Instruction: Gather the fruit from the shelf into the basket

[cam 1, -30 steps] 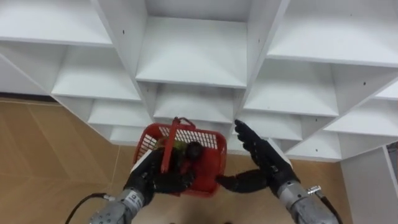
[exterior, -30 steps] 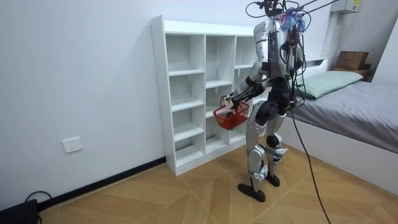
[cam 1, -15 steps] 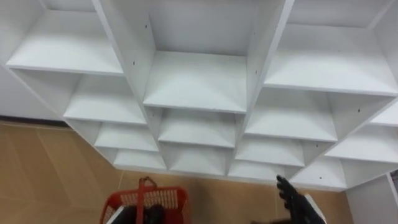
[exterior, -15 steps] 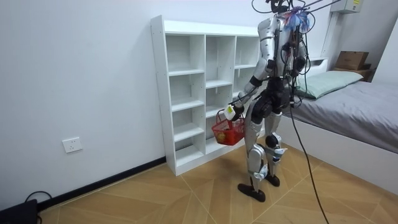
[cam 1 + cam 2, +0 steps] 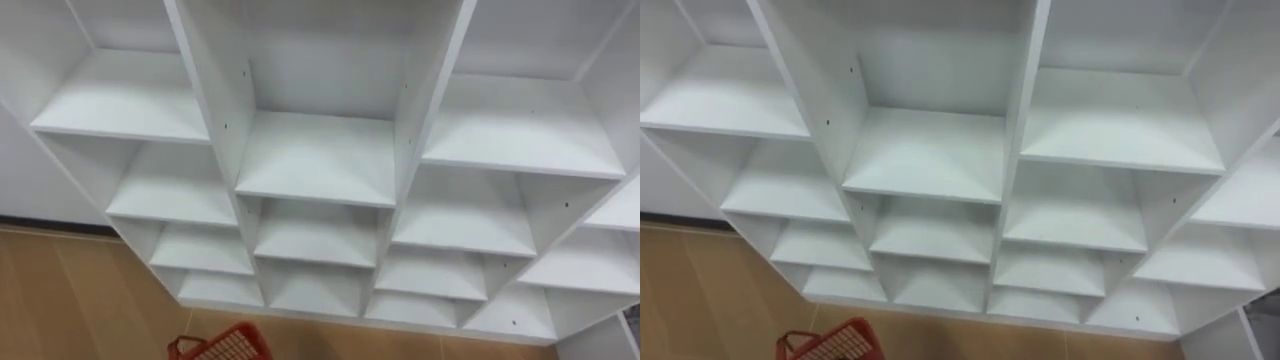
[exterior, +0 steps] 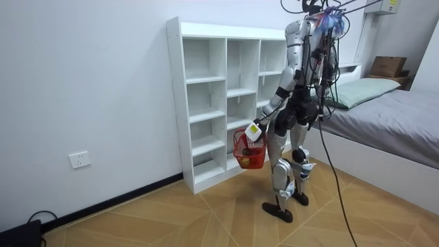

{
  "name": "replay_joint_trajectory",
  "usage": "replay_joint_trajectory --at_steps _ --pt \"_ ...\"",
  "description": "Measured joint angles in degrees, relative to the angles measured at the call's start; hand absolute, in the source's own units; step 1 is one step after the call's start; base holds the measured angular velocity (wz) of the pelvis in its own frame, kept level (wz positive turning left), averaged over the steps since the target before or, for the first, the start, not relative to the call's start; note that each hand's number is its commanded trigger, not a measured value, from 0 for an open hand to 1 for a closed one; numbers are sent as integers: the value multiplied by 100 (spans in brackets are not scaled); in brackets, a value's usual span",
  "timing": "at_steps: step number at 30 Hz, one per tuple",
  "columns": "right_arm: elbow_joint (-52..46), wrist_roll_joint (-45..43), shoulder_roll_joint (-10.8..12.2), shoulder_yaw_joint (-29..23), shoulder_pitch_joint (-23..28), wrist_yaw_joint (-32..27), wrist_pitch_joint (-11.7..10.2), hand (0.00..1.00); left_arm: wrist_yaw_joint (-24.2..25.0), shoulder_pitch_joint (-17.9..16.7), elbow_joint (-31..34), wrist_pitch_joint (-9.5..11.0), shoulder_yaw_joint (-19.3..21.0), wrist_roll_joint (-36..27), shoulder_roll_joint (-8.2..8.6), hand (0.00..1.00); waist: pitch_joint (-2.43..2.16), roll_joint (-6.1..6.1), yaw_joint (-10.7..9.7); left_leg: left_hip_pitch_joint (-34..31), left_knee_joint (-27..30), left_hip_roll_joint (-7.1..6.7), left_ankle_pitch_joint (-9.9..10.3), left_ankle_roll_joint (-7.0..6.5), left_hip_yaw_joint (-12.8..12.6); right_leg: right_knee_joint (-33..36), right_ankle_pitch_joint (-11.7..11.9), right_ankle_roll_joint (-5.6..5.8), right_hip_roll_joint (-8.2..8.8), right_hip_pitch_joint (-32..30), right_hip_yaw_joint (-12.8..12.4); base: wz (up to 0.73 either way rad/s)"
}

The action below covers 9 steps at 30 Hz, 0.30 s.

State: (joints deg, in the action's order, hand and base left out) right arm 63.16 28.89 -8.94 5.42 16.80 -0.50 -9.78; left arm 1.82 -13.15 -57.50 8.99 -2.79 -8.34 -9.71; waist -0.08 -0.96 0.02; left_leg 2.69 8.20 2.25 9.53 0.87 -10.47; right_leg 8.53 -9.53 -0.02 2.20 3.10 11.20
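While the robot is standing upright on the wooden floor, facing the white closet with the bed behind it, its left arm is hanging down along the side nearest the room camera. The left robot hand is gripping the handle of the red basket, which is dangling just below it at thigh height, beside the closet's lower shelves and clear of the floor. Something dark is showing inside the basket, too small to tell what it is. Seen from the head, the closet's open compartments are spreading across both eye views, and the basket's red mesh rim and handle are peeking up at the lower edge, left of the middle, over the floor in front of the bottom shelf.
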Motion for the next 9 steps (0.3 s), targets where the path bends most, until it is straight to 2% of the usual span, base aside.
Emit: replay_joint_trajectory --at_steps 2,4,9 --pt "133 18 72 -131 -31 6 39 0 0 4 -10 -29 49 -8 19 100 1 0 -17 22 1 -2 3 1 -1 -2 -3 2 1 -1 -7 0" --pt "321 -7 94 -280 -169 9 196 0 4 11 -105 -62 181 -5 71 100 10 -2 -38 54 -1 -4 11 2 -2 -4 -5 6 -2 19 -42 -5" --pt "580 -98 133 -518 -333 -21 484 0 -7 42 -324 -293 514 -17 169 100 31 -17 -135 111 7 -12 65 3 30 5 -85 17 0 86 -59 1"
